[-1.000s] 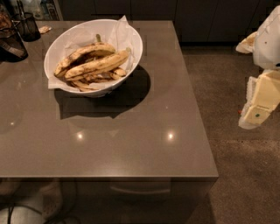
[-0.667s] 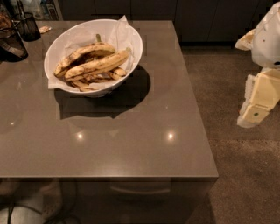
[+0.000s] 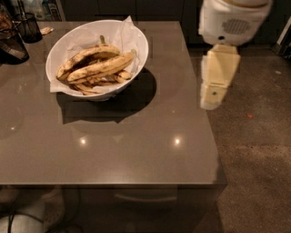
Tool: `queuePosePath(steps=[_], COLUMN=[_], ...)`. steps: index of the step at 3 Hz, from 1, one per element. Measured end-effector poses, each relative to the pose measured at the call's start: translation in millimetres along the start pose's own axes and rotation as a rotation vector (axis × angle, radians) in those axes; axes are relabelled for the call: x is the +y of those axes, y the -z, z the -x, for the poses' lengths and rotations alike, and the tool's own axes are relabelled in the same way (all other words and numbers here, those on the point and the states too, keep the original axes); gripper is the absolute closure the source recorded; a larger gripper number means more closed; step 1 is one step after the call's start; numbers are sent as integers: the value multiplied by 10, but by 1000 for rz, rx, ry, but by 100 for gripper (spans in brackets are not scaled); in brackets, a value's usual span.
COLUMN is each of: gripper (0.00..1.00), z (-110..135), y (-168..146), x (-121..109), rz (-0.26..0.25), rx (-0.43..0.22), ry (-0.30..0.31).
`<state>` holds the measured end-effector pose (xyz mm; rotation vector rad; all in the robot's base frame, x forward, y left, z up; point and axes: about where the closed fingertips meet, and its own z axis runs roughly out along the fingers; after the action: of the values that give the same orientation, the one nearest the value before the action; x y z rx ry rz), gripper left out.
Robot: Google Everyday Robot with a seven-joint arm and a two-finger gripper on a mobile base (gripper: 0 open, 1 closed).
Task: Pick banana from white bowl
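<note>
Inside white bowl (image 3: pixel 139 49), banana (image 3: pixel 102 67), jaws beside table (image 3: pixel 136 154)

You have a glossy grey table (image 3: pixel 136 154) filling the left, two light spots (image 3: pixel 177 141) glinting on it, with speckled brown floor (image 3: pixel 254 164) at right and dark cabinets (image 3: pixel 136 8) along the top. The gripper (image 3: pixel 212 96) hangs at upper right.

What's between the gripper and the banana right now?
Camera view: only bare table and the bowl rim lie between the gripper, at the table's right edge, and the banana.
</note>
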<state>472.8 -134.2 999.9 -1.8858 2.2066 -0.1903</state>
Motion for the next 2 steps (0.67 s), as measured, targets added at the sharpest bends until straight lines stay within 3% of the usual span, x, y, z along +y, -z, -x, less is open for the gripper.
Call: queuePosePath(steps=[1,2], gripper=[0,0], z=[530,657], y=[-45,-21], x=[-141,-207], rz=[-27,-61], rx=[30,4], ry=[74,89])
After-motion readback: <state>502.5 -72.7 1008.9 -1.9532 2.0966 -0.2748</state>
